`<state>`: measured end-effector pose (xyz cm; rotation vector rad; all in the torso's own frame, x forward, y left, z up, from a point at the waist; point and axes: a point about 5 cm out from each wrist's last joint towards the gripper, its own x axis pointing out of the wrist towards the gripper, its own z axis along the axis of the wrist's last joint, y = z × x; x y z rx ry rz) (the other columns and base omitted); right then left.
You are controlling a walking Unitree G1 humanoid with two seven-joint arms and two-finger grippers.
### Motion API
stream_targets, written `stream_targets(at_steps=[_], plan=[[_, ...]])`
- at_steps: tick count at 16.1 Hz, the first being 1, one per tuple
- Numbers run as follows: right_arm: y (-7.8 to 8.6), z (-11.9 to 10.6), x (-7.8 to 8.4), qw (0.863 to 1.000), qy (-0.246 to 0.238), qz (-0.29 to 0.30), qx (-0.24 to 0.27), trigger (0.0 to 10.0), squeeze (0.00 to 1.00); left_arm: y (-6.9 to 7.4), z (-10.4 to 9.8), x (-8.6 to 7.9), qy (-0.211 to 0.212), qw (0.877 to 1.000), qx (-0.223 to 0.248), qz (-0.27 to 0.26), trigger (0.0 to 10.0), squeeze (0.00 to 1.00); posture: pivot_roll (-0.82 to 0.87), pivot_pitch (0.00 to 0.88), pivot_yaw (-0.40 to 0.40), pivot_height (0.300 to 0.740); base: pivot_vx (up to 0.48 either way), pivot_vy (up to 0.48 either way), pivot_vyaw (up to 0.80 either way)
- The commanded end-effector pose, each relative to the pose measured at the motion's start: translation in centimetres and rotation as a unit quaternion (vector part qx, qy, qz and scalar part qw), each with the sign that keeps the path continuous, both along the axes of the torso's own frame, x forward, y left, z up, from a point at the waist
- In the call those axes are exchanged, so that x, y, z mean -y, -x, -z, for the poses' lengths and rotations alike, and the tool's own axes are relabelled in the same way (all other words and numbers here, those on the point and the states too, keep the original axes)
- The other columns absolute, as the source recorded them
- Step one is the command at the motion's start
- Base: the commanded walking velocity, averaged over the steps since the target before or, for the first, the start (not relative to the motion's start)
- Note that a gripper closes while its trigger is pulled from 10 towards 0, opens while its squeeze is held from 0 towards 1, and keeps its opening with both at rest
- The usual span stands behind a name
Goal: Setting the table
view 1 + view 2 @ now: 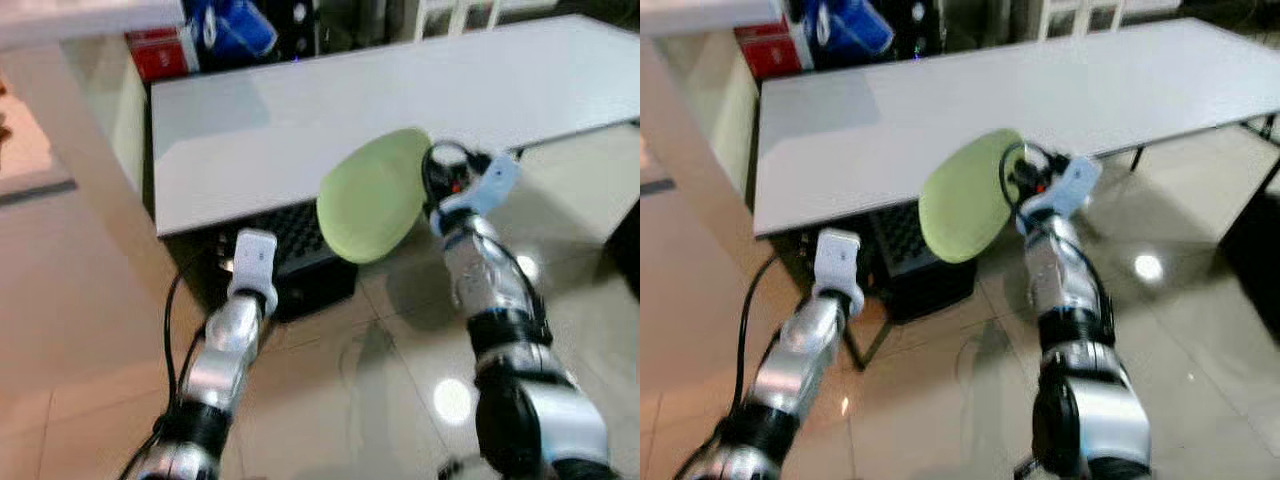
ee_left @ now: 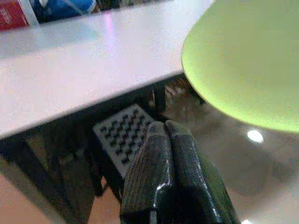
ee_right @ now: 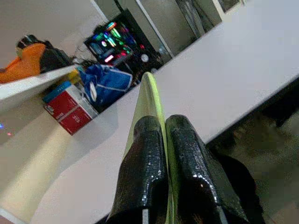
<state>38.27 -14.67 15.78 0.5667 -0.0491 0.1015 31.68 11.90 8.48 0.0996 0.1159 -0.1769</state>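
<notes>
Beside the white table (image 1: 400,110), right pincer (image 3: 164,140) clamps the green plate (image 1: 372,195) edge-on; left pincer (image 2: 167,140) closed, empty.

Two head views from high up, looking forward and down at the near edge of the white table (image 1: 400,90) and the glossy floor (image 1: 90,330) — almost the same scene, shifted a little sideways. Left wrist view from above table height, just in front of the table edge, facing along shut black fingers (image 2: 168,177) toward the green plate (image 2: 247,60). Right wrist view very near, along the fingers (image 3: 187,163) and the plate's rim, across the tabletop — table and plate shared by all four.
</notes>
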Motion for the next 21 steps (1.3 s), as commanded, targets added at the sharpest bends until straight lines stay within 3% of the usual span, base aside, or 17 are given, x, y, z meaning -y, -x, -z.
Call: stream_targets(at_steps=[1, 14, 18, 21], plan=[[-0.3, -1.6, 0.3, 1.000, 0.001, 0.004, 0.031, 10.0, 0.00, -0.1, 0.3, 0.0, 0.001, 1.000, -0.009, -0.003, 10.0, 0.00, 0.01, 0.000, 0.043, 0.740, 0.480, 0.000, 0.00], [-0.3, -1.9, 0.0, 0.999, 0.002, -0.005, 0.038, 10.0, 0.00, -0.2, 0.3, 0.1, 0.003, 1.000, -0.010, -0.001, 10.0, 0.00, 0.01, 0.000, 0.044, 0.740, 0.480, 0.000, 0.00], [-0.7, -3.9, -2.1, 0.994, 0.031, -0.074, 0.076, 10.0, 0.00, -0.3, 0.2, 0.2, 0.006, 1.000, -0.009, 0.003, 10.0, 0.00, 0.02, 0.000, 0.038, 0.740, 0.480, 0.000, 0.00], [-1.2, -4.5, -2.4, 0.994, 0.013, -0.082, 0.074, 10.0, 0.00, -0.3, 0.2, 0.2, 0.008, 1.000, -0.005, 0.000, 10.0, 0.00, 0.02, 0.000, 0.035, 0.740, 0.297, 0.000, 0.00]])
